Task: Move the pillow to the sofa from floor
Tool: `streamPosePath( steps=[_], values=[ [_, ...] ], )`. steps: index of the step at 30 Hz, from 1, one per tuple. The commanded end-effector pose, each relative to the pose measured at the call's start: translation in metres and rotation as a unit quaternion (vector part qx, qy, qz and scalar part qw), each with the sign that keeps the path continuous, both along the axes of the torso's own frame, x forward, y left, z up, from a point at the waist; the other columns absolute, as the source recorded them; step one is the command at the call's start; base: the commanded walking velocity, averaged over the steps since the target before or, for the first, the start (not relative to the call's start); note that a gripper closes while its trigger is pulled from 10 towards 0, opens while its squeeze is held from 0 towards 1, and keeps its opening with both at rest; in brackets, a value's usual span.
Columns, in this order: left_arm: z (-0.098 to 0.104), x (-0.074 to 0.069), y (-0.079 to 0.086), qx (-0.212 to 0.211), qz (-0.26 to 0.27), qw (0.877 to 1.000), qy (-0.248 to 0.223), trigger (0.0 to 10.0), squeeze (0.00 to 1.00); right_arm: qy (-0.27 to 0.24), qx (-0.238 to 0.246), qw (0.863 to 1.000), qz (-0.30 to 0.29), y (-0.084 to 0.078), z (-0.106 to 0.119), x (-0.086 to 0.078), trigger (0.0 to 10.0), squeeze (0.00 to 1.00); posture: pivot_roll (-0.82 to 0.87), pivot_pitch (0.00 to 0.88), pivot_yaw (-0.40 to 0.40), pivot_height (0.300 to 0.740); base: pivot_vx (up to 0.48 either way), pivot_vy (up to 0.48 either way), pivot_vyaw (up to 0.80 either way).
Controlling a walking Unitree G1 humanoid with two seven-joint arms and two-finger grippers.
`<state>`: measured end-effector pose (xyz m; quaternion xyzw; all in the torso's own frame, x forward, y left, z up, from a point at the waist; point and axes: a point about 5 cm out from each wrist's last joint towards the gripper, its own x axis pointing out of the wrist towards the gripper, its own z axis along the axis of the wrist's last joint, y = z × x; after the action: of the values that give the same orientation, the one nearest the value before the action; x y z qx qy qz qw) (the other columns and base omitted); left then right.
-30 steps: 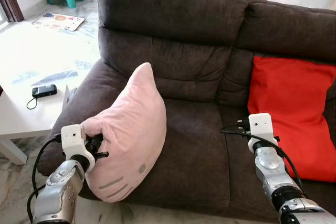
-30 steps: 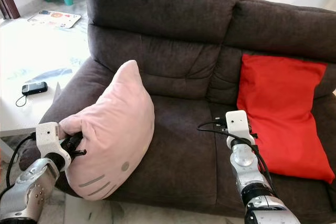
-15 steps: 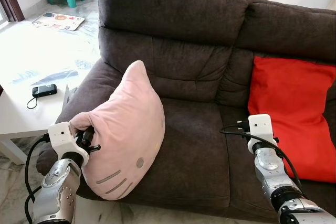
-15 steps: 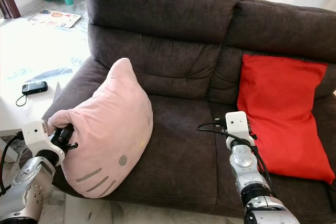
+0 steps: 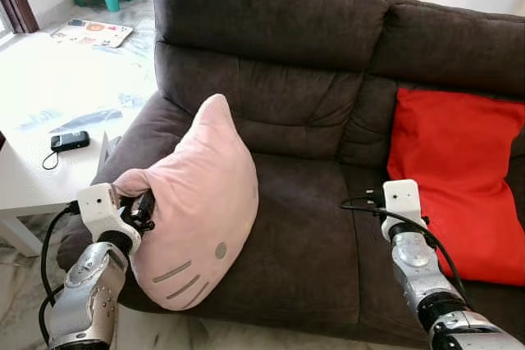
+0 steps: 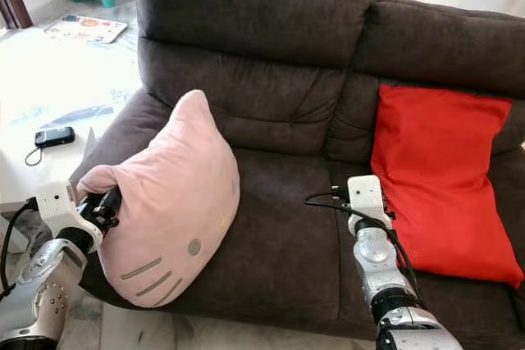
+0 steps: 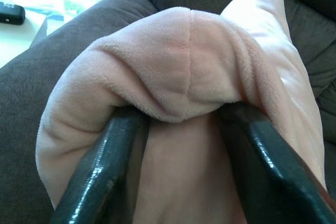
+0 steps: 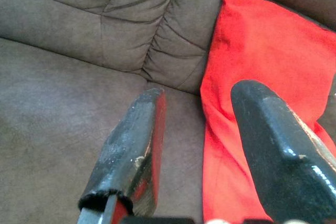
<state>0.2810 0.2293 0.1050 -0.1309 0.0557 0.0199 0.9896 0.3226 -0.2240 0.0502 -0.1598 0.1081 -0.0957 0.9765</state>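
one pink pillow [image 5: 199,211] by open left gripper [image 5: 144,207] on sofa [image 5: 312,227].

Plush pink pillow [image 5: 201,219], matt brown fabric sofa [image 5: 279,47]

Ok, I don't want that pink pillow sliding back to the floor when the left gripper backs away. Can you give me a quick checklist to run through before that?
1. Grip: left gripper open under a bunched corner of the pink pillow, fingers not pinching the fabric. Ok.
2. Pillow over the seat: it leans at the sofa's left end by the armrest, its lower edge hanging past the seat's front. Not ok.
3. Pillow weight resting on the cushion: cannot tell.
4. Landing room: bare seat between the pillow and the red cushion. Ok.
5. Right gripper out of the way: open, holding nothing, above the seat near the red cushion. Ok.
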Motion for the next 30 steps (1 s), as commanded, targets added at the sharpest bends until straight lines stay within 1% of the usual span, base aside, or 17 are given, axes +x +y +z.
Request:
streamPosePath(
  steps=[1, 11, 16, 17, 18, 22, 25, 26, 30],
  values=[
    [0.009, 0.004, -0.01, 0.001, -0.017, 1.0, -0.014, 10.0, 1.0, 0.003, 0.003, 1.0, -0.002, -0.002, 0.0, 0.0, 10.0, 0.0, 0.16, 0.069, -0.152, 0.74, 0.0, 0.0, 0.0],
    [0.013, 0.002, -0.014, 0.006, -0.018, 1.0, -0.021, 10.0, 1.0, 0.004, 0.001, 1.0, 0.003, -0.004, 0.002, 0.001, 10.0, 0.0, 0.16, 0.068, -0.17, 0.74, 0.0, 0.0, 0.0],
    [0.022, 0.0, -0.012, 0.026, -0.005, 0.999, -0.033, 10.0, 1.0, 0.004, -0.004, 1.0, 0.007, -0.006, 0.003, 0.001, 10.0, 0.0, 0.13, 0.069, -0.176, 0.74, 0.0, 0.0, 0.0],
    [0.023, -0.001, -0.012, 0.032, -0.002, 0.999, -0.032, 10.0, 0.95, 0.005, -0.004, 1.0, 0.008, -0.006, 0.002, 0.001, 10.0, 0.0, 0.13, 0.069, -0.176, 0.74, 0.0, 0.0, 0.0],
    [0.024, -0.002, -0.011, 0.047, -0.001, 0.998, -0.031, 10.0, 0.0, 0.006, -0.005, 1.0, 0.008, -0.006, 0.002, 0.001, 10.0, 0.0, 0.12, 0.069, -0.169, 0.74, 0.0, 0.0, 0.0],
    [0.028, -0.006, -0.011, 0.054, -0.013, 0.998, -0.03, 10.0, 0.0, 0.003, -0.002, 1.0, 0.009, -0.005, 0.002, 0.001, 10.0, 0.0, 0.11, 0.068, -0.156, 0.74, 0.0, 0.0, 0.0],
    [0.038, -0.01, -0.009, 0.066, -0.026, 0.997, -0.034, 10.0, 0.0, 0.005, 0.002, 1.0, 0.016, -0.001, -0.002, -0.002, 10.0, 0.0, 0.11, 0.057, -0.149, 0.74, 0.0, 0.0, 0.0],
    [0.038, -0.01, -0.009, 0.066, -0.026, 0.997, -0.034, 10.0, 0.0, 0.005, 0.002, 1.0, 0.016, -0.001, -0.002, -0.002, 10.0, 0.0, 0.11, 0.057, -0.149, 0.74, 0.0, 0.0, 0.0],
    [0.053, -0.012, -0.01, 0.07, -0.049, 0.995, -0.046, 10.0, 0.0, 0.006, 0.003, 1.0, 0.02, 0.0, -0.003, -0.003, 10.0, 0.0, 0.12, 0.045, -0.143, 0.74, 0.0, 0.0, 0.0]
  ],
)
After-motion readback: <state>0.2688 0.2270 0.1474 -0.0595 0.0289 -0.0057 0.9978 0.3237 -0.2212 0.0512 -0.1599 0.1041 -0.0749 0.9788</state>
